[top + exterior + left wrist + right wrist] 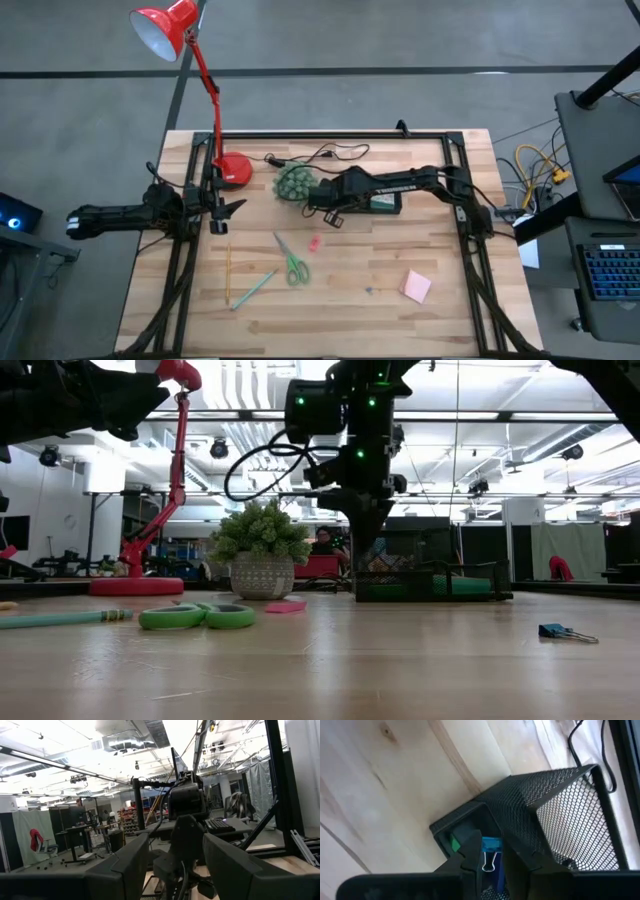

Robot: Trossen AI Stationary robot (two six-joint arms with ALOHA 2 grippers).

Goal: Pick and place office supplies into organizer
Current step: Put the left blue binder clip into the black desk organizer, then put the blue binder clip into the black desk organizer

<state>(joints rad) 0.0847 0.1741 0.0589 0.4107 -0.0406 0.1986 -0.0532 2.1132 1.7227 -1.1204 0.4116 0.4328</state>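
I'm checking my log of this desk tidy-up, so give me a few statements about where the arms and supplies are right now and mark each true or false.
1. The right gripper holds a blue binder clip over the black mesh organizer. True.
2. The green-handled scissors are inside the organizer. False: they lie on the table, nearer the front.
3. The pink sticky-note pad lies on the table's right side. True.
4. The left gripper is gripping the yellow pencil. False: it waits near the red lamp's base, its fingers open, and the pencil lies on the table.
5. The green plant sits beside the organizer. True.
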